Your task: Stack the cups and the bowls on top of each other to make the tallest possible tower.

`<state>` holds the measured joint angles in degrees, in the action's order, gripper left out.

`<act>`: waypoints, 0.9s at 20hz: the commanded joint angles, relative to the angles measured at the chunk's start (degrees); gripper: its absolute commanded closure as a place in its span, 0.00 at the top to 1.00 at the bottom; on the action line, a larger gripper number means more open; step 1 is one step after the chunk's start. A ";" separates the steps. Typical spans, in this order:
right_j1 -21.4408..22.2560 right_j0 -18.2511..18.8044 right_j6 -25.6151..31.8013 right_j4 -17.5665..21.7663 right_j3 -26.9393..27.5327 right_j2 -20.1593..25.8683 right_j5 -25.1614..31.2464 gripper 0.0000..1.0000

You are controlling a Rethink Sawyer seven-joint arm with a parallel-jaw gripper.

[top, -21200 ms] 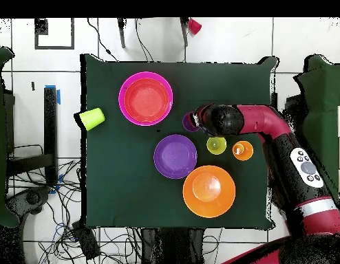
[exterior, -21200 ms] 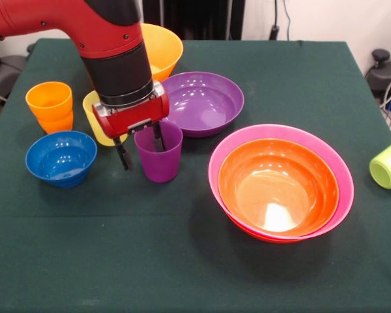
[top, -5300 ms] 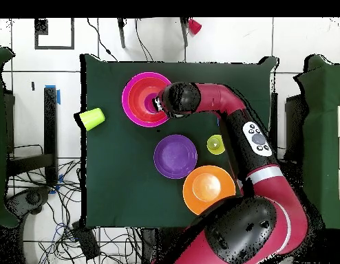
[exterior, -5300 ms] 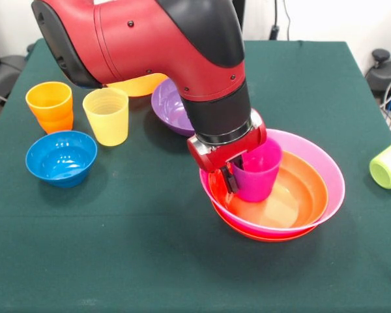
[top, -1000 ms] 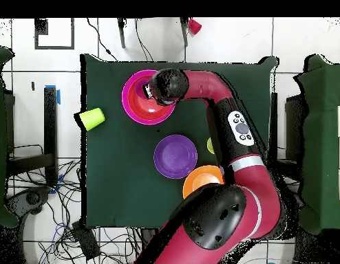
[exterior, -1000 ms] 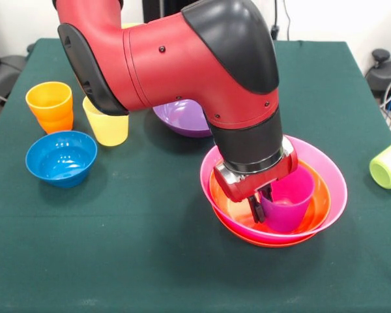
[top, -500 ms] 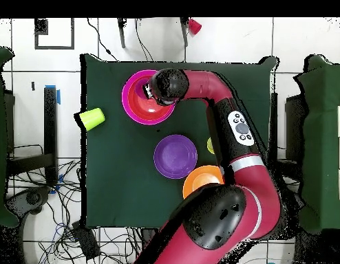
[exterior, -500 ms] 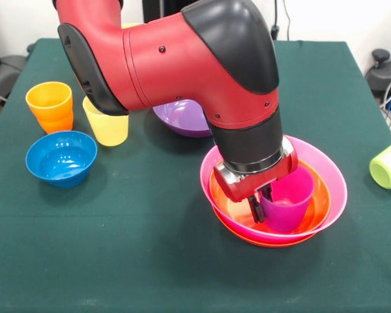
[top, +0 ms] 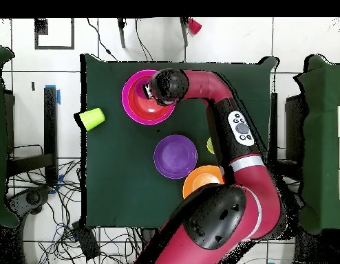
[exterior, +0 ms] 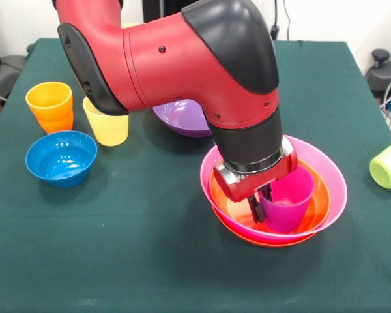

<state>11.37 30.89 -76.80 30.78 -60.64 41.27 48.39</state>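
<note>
A purple cup (exterior: 288,202) stands upright inside a red-orange bowl (exterior: 316,202), which is nested in a pink bowl (exterior: 335,173). Another red-orange rim (exterior: 274,240) shows beneath them. My gripper (exterior: 262,201) reaches down into this pile and is shut on the purple cup's left wall, one finger outside and one inside. From overhead, the arm's wrist covers the gripper (top: 148,89), with the purple cup (top: 142,89) showing beside it.
The purple bowl (exterior: 182,117) sits behind the arm. A yellow cup (exterior: 107,127), stacked orange cups (exterior: 49,105) and a blue bowl (exterior: 60,158) stand at the left. A lime green cup (exterior: 390,164) lies on its side at the right edge. The arm half covers the yellow-orange bowl (top: 198,180).
</note>
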 commanded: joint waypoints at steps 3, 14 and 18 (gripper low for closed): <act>-2.06 -0.91 18.15 6.06 -1.70 -3.73 7.00 0.00; 6.95 -0.92 11.06 4.31 -8.81 -4.83 8.13 0.00; 12.77 -1.13 7.74 2.87 -13.46 -5.50 9.95 0.00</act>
<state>16.78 30.90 -76.80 31.60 -66.98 39.57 50.63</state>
